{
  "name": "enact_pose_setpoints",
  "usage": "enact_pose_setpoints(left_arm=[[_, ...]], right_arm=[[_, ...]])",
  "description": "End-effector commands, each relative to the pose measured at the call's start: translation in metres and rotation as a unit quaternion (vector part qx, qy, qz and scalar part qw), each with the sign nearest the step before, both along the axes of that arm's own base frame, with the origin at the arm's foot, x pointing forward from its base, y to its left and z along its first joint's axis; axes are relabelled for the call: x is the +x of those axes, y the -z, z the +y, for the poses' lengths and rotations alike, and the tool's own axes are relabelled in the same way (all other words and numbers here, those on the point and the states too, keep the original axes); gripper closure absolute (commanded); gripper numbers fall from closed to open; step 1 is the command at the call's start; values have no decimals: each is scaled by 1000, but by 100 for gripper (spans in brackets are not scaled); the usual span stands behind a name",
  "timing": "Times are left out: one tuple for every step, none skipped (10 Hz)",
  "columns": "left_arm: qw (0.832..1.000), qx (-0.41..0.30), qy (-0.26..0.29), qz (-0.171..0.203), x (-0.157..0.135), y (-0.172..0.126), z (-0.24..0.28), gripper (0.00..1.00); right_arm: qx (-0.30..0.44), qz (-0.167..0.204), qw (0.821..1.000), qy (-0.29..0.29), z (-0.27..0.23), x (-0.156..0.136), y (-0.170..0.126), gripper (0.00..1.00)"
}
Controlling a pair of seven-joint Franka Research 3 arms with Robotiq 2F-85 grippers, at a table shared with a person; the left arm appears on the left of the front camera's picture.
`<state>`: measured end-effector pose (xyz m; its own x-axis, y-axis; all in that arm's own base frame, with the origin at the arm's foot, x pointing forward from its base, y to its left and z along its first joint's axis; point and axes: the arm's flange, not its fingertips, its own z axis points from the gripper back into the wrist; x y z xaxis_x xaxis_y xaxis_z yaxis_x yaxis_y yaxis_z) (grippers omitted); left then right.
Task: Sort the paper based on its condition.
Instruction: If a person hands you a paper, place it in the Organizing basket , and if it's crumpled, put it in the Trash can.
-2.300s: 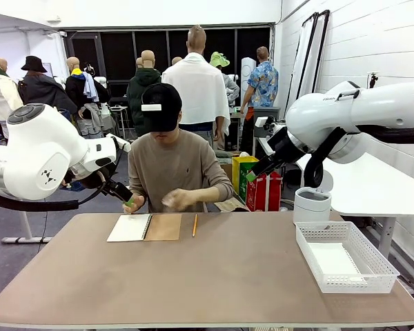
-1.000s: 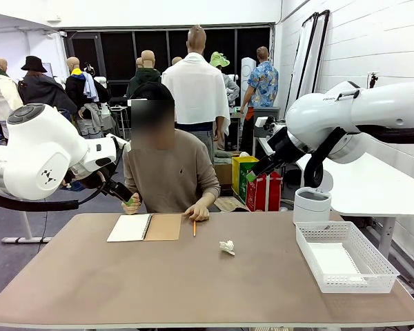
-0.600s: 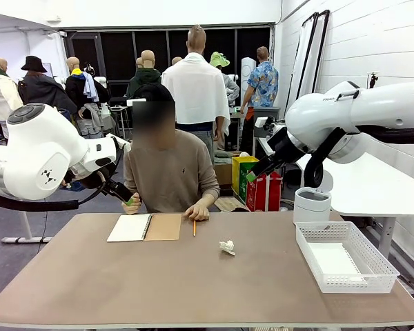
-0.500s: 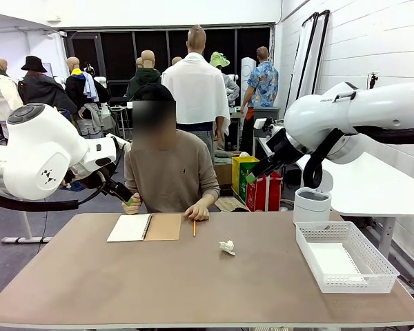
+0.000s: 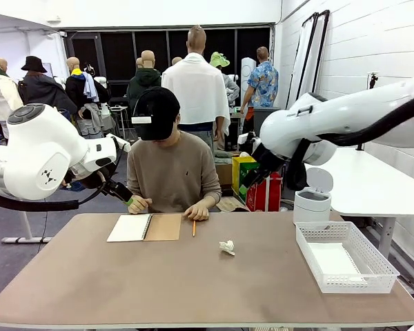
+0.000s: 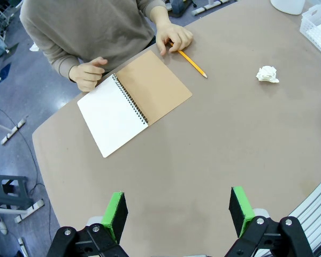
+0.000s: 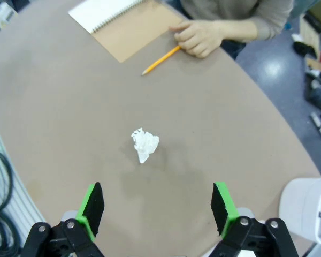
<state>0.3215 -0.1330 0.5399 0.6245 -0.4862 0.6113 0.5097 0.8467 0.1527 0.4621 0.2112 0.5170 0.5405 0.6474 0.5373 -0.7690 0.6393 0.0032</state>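
both grippers aloft (jaws wide)

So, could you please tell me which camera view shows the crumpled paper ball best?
The right wrist view: the crumpled paper ball lies near centre, large, creases visible. The left wrist view has it smaller, near the right edge. The front view shows it tiny on the table.

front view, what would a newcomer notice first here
A crumpled ball of white paper lies alone mid-table, with the open right gripper poised above it. At the far edge a person's hand rests by a pencil and an open spiral notebook; a white mesh basket sits at the table's right end.
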Motion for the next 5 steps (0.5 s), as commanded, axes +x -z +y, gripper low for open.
enact_pose_setpoints(left_arm=[[1000, -2, -1, 1, 0, 0, 1, 0], [1000, -2, -1, 1, 0, 0, 1, 0], [1000, -2, -1, 1, 0, 0, 1, 0], [1000, -2, -1, 1, 0, 0, 1, 0], [1000, -2, -1, 1, 0, 0, 1, 0]], right_arm=[[-22, 24, 999, -2, 15, 17, 17, 0], [-29, 44, 999, -11, 25, 17, 33, 0], [-35, 58, 998, -20, 33, 21, 47, 0], [-39, 67, 997, -26, 37, 30, 59, 0], [-44, 81, 995, -28, 41, 30, 70, 0]])
